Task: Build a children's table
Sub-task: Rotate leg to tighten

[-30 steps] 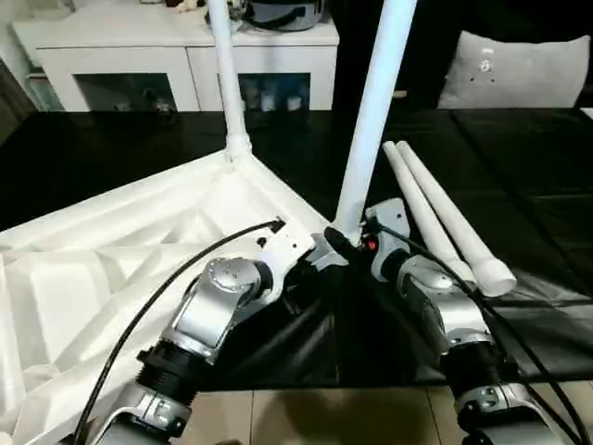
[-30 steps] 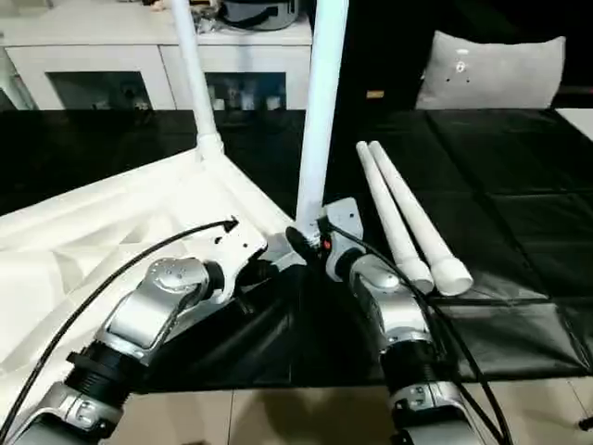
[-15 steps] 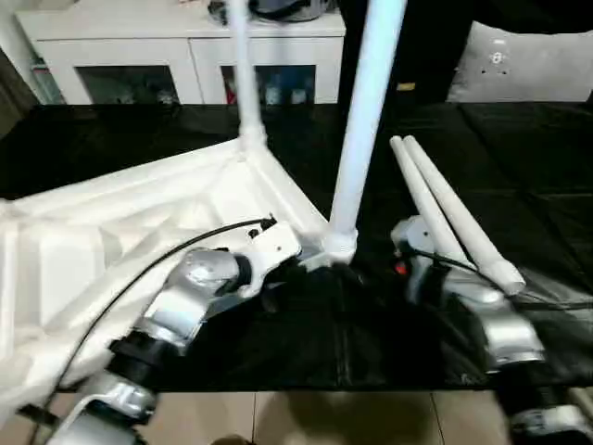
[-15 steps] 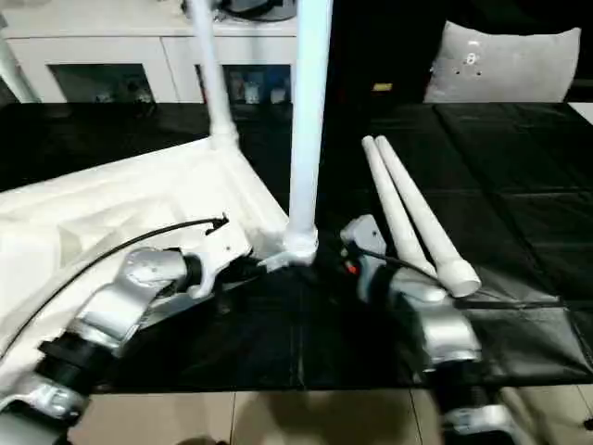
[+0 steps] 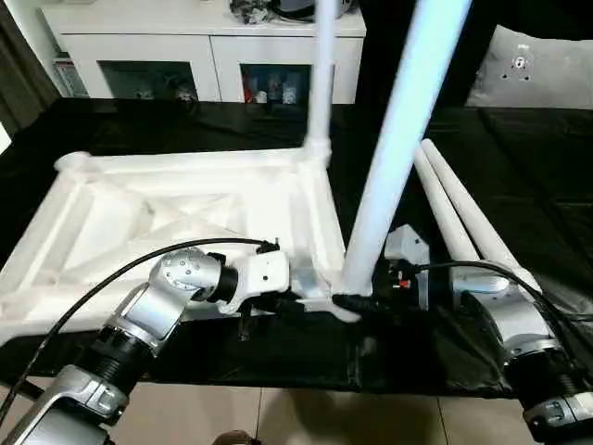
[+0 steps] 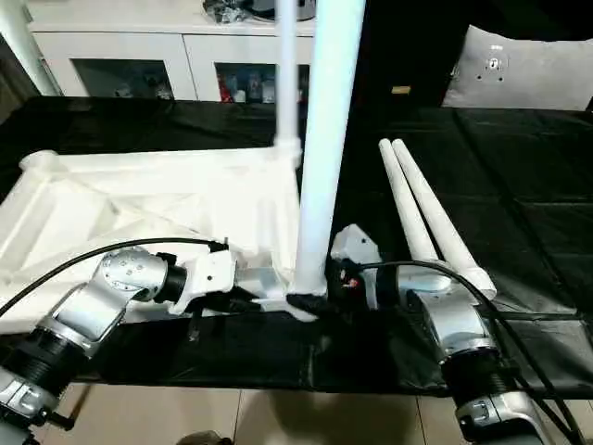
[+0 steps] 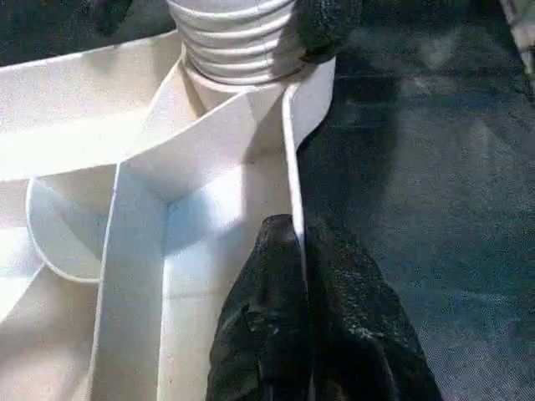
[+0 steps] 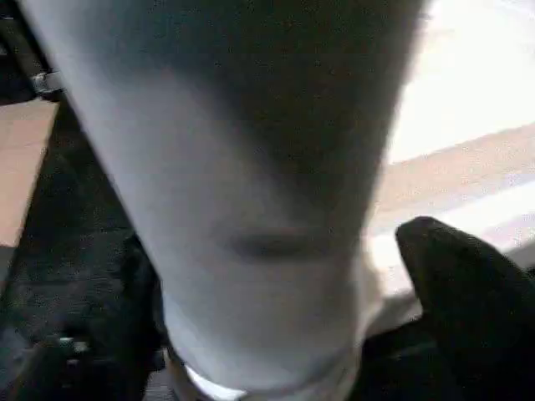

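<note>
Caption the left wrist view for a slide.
Left end effector shut on the tabletop's rim, beside the leg's ribbed base.

Tops of both standing legs [image 5: 405, 139] beyond the frame edge

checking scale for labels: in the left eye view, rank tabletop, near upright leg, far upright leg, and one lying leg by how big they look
1. tabletop
2. near upright leg, though nearness to the camera inflates it
3. and 4. lying leg and far upright leg: too unsure to rank, since the upright one is cut off by the picture's top edge
</note>
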Controlling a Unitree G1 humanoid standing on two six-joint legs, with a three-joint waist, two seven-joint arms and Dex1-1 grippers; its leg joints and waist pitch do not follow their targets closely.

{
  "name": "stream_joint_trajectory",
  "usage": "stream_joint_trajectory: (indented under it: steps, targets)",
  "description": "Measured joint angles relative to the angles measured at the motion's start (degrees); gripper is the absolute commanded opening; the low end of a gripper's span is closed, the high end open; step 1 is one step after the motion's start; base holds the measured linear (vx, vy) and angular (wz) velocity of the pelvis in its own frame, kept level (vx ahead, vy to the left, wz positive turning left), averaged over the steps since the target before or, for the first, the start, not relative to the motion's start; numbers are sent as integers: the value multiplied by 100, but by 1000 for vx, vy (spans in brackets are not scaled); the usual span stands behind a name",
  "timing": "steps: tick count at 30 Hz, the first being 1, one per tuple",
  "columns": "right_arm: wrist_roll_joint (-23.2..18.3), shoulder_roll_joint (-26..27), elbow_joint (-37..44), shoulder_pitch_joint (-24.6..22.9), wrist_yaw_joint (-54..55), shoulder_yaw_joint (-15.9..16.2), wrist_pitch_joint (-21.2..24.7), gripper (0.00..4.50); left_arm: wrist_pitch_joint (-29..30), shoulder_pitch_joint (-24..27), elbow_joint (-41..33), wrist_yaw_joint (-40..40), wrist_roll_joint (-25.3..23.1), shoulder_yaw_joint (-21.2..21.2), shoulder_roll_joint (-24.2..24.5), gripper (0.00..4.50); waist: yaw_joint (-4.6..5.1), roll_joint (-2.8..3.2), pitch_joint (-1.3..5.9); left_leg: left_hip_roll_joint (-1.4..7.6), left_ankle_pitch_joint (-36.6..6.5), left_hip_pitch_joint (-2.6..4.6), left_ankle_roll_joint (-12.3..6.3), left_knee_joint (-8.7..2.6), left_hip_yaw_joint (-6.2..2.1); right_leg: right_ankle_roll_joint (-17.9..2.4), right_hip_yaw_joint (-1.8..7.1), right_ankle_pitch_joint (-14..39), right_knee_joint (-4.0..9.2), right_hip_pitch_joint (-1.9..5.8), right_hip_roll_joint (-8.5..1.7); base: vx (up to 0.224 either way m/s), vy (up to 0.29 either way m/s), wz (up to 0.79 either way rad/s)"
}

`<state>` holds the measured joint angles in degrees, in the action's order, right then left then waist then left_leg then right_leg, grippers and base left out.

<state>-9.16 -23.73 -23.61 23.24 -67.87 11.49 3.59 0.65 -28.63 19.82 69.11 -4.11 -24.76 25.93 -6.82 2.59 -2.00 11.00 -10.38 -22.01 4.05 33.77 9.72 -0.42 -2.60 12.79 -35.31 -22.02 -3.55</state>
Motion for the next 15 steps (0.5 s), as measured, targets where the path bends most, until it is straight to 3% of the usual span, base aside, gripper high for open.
stream_joint_trajectory:
  steps: [4,11,15]
  targets:
    - [-12,1,-15,0,-154,40,71,366,-124,-49,94,103,9,-26,1,0,0,0,0,0,1,-1,-1,5,0,0,0,0,-3,0,-1,0,0,0]
    - [-49,-1,-9,-4,-286,85,169,328,-144,-61,144,147,64,-19,1,0,0,0,0,1,5,-1,-8,5,0,0,-1,0,-4,0,0,0,0,0]
    - [-189,1,88,-69,-302,59,499,292,109,-20,91,173,202,64,-29,0,-4,-1,1,0,15,0,-26,7,0,0,0,0,-5,1,-1,0,0,0]
